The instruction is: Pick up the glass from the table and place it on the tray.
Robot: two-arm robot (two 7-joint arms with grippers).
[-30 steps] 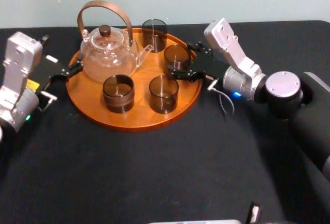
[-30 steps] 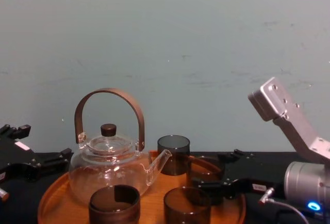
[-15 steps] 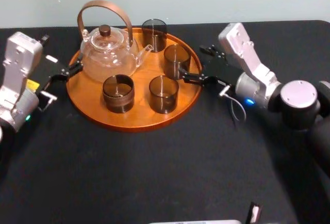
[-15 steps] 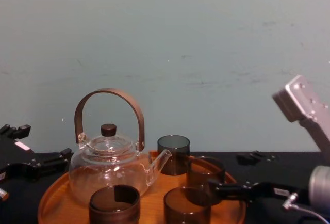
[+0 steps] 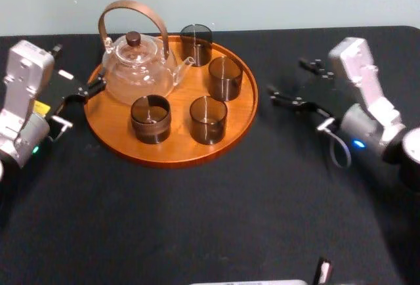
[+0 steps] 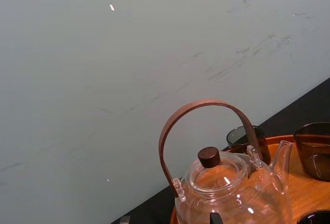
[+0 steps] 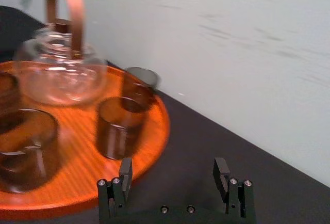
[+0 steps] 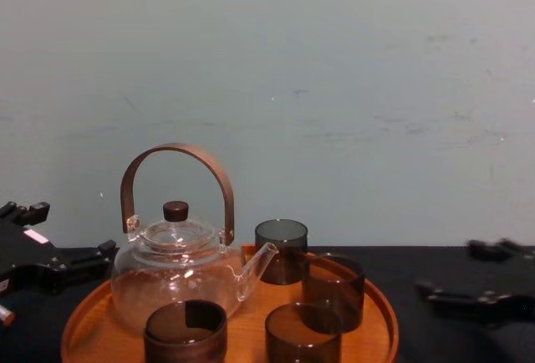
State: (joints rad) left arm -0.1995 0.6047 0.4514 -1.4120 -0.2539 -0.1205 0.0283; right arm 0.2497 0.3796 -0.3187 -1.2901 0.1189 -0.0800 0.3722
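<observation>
Tabletop: The flat matte black tabletop (image 5: 197,226) is carrying the whole set and is reaching well past the tray.
Tray: The round orange-brown wooden tray (image 5: 172,161) is lying flat on the tabletop. Fine streaks of grain are showing on it, and a low raised rim is curving smoothly round it.
Glass: The glass (image 5: 225,78) nearest my right gripper is standing upright on the tray's right side, just inside the rim. It is a short, smoky-brown cylinder with thin translucent walls.
Other glasses: Three more of the same shape are standing upright on the tray: the back glass (image 5: 196,44), the front-right glass (image 5: 209,119) and the front-left glass (image 5: 151,119).
Teapot: The rounded clear-glass teapot (image 5: 138,73) is sitting on the tray's left half, with its spout pointing toward the glasses. A brown bent-wood handle (image 5: 131,8) is arching over its lid, which is carrying a dark round knob (image 5: 134,38).
Right gripper: I am quickly moving my right gripper (image 5: 287,78) away over bare tabletop to the right of the tray, apart from the rim. Its two black fingers are standing wide apart with nothing between them.
Left gripper: My left gripper (image 5: 79,65) is at the tray's left edge with its fingers spread and nothing between them. I cannot tell whether one fingertip is touching the rim.
Wall: A pale grey-green wall (image 8: 334,87), faintly scuffed, is rising behind the tabletop.
</observation>
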